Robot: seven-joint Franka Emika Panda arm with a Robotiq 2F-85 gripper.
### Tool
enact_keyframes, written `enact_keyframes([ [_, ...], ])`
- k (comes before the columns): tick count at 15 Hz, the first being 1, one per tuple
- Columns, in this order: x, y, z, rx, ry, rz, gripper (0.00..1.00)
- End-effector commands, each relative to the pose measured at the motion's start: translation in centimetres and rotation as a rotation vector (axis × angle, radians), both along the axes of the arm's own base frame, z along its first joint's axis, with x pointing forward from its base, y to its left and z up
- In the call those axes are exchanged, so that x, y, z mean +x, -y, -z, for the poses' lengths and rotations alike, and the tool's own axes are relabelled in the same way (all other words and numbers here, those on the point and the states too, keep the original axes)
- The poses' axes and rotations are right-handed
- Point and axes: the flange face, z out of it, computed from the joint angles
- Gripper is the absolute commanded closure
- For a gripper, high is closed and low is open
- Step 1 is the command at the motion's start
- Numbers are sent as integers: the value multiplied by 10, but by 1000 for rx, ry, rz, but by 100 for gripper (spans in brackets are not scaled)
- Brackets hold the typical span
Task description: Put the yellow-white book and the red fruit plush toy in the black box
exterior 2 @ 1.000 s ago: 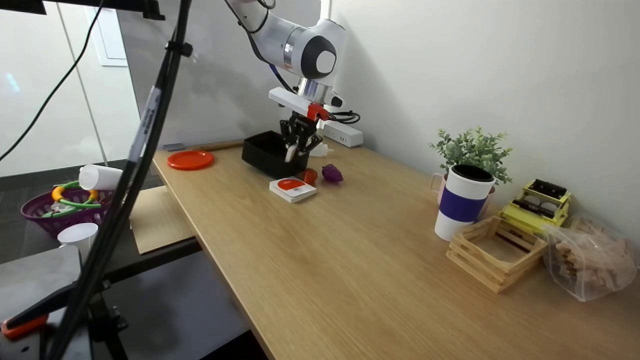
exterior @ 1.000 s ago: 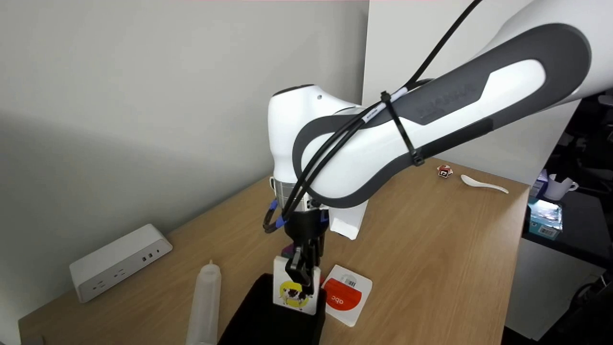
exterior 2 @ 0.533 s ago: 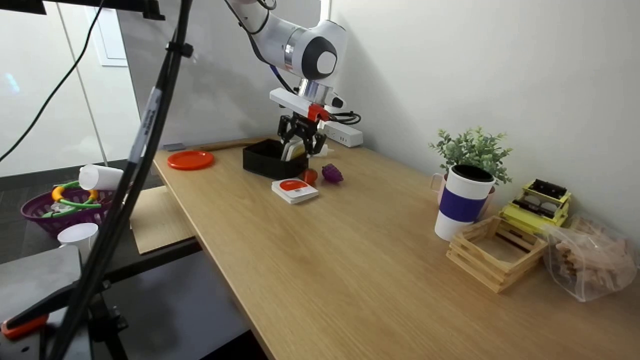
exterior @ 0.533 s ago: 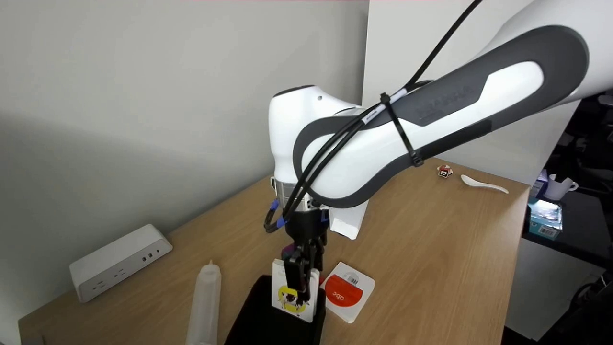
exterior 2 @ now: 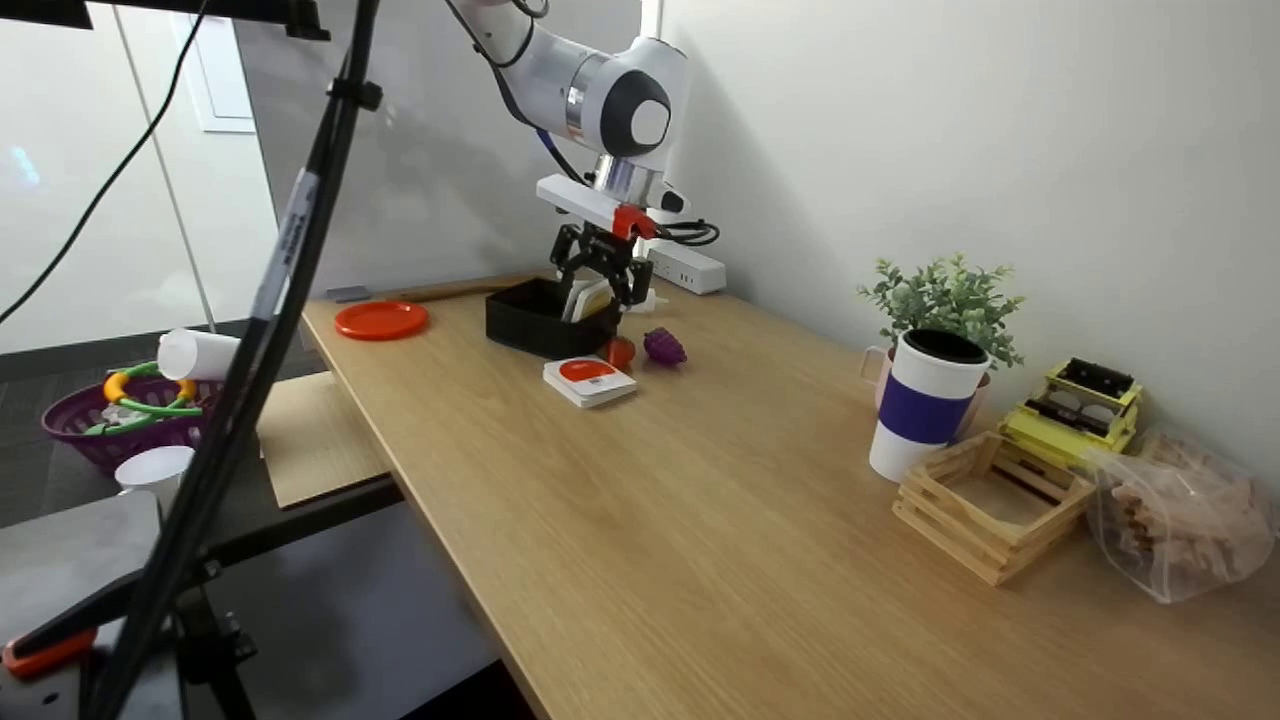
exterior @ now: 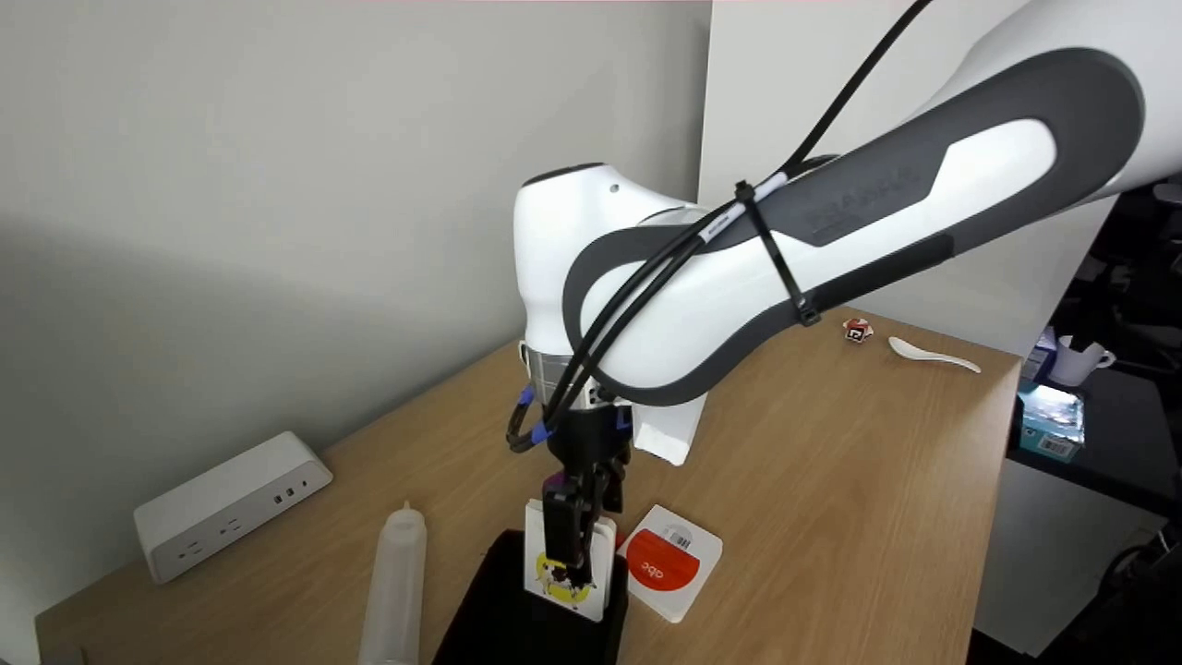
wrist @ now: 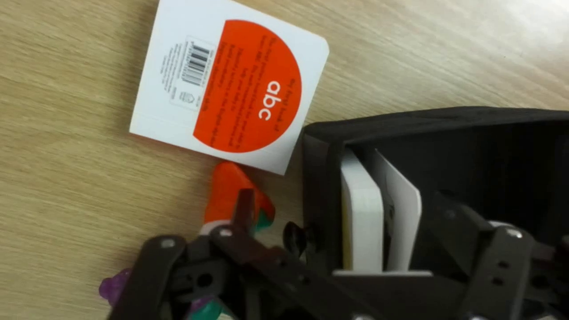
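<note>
You had the hand spread wide, straddling the yellow-white book; book stood on edge, slightly splayed, inside the black box along its end wall; box sat near the tabletop's far edge in an exterior view; red fruit plush toy lay outside it, on the side away from that edge, by the abc book
</note>
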Motion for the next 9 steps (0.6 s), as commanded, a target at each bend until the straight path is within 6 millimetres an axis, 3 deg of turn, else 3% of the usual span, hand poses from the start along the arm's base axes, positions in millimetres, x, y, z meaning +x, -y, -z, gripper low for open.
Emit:
enact_keyframes([
  [1,-9,-8,-20,-61,30,10,0],
  [9,-23,-12,-53,-125,86,44,0],
])
